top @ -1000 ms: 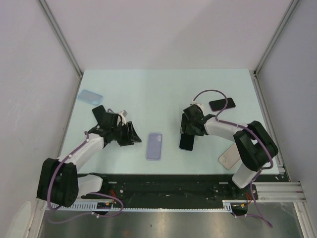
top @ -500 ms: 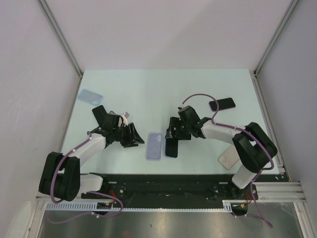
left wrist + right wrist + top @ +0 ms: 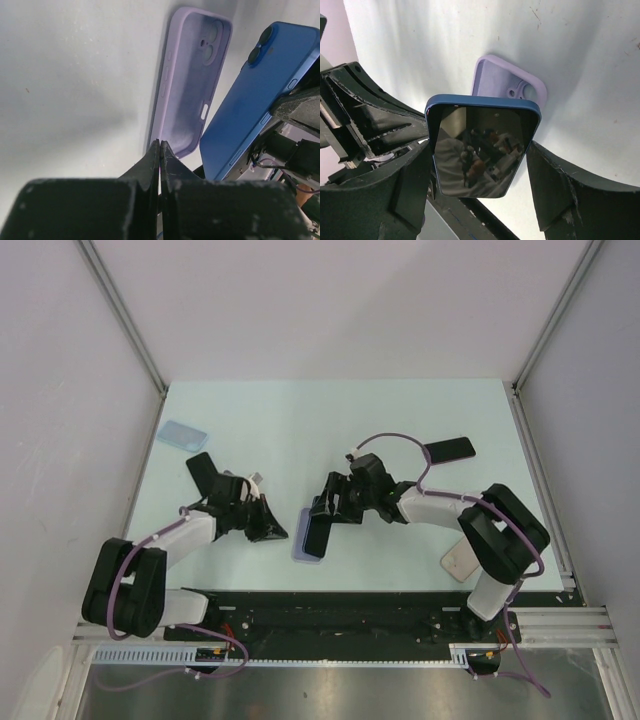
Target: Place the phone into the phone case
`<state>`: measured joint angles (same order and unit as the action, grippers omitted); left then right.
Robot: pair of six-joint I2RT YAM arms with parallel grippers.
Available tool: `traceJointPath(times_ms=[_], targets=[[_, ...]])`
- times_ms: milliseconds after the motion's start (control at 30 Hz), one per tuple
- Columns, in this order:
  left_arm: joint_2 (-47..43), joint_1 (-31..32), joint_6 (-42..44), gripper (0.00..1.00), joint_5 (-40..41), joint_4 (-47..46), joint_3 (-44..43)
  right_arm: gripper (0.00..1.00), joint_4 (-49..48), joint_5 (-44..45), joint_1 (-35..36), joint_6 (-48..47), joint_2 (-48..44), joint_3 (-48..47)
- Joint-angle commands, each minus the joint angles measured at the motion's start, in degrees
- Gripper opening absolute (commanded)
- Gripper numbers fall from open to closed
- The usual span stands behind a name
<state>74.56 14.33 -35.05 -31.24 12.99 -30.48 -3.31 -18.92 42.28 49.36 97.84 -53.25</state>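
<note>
The pale green table [image 3: 300, 415] has grey walls [image 3: 330, 310] on three sides. A light blue case [image 3: 181, 433] lies flat near its far left corner, with a black flat piece [image 3: 201, 467] just nearer. A black phone [image 3: 449, 450] lies at the right. A beige piece [image 3: 460, 558], phone or case, lies near the front right edge.

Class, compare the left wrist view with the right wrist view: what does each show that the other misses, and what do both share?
Only the left wrist view shows the phone from its blue back, with two camera lenses, and the left gripper closed with nothing between its fingers. Only the right wrist view shows the phone's dark reflective screen, held at both sides by the right gripper. Both show the purple case lying open side up on the table, with the phone not yet seated inside.
</note>
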Motion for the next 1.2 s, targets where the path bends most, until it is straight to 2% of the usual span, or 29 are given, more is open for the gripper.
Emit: traceJointPath(times_ms=[0,267,533,767,1000,1067,1167], targets=[[1.19,-0.26,-0.11,0.01,0.66,-1.31,0.33,0.43,-6.53,-2.36,0.69,3.11,2.43,-0.88],[3.13,-0.26,-0.11,0.02,0.84,-1.56,-0.11,0.42,-8.56,-3.23,0.78,3.46,5.69,-2.47],[3.39,-0.09,-0.11,0.02,0.66,-2.1,0.68,0.41,-10.66,-5.43,0.61,8.81,8.33,-2.64],[4.27,1.23,-0.02,0.02,2.85,-1.74,0.95,0.41,-11.98,-6.92,0.43,10.23,8.24,-2.56],[3.58,1.84,-0.72,0.02,0.14,-1.31,0.34,0.41,-11.19,-7.1,0.08,9.35,7.89,-2.64],[1.56,1.84,0.06,0.02,2.32,2.36,-1.93,0.41,-10.58,-6.92,0.08,9.17,7.71,-2.64],[-0.12,1.76,2.52,0.04,10.39,8.7,-6.6,0.41,-10.49,-7.27,0.08,8.82,7.54,-2.64]])
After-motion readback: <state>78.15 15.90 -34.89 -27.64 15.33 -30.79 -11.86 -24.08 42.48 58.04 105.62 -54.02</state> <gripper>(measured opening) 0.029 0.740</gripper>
